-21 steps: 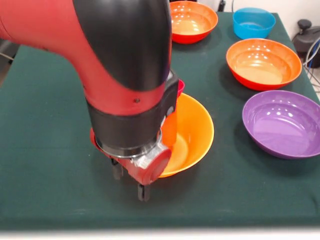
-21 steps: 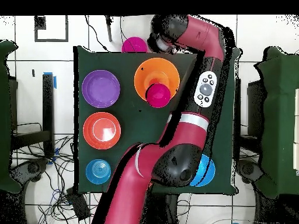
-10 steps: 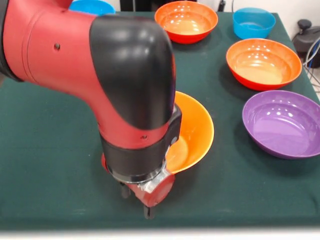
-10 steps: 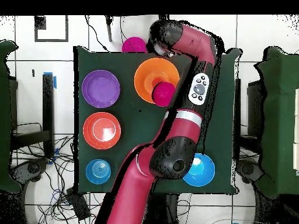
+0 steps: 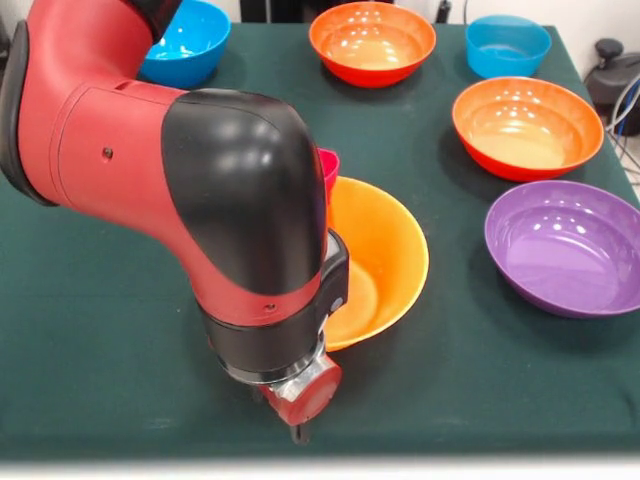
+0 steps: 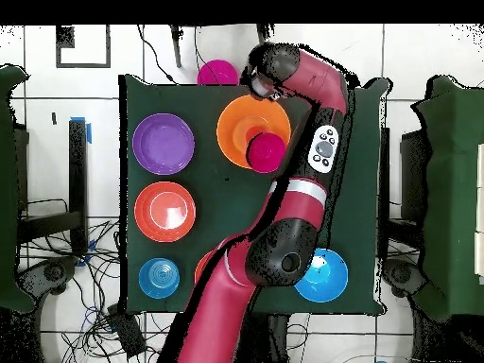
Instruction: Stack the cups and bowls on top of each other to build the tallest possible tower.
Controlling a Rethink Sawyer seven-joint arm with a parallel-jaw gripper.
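Overhead view alone, magenta bowl (image 6: 218, 72) off-table

- Arm (image 5: 220, 230): covers the table's (image 5: 90, 330) near middle.
- Yellow-orange bowl (image 5: 385, 265): just beside the arm.
- Purple bowl (image 5: 565, 245): at the table's right edge.
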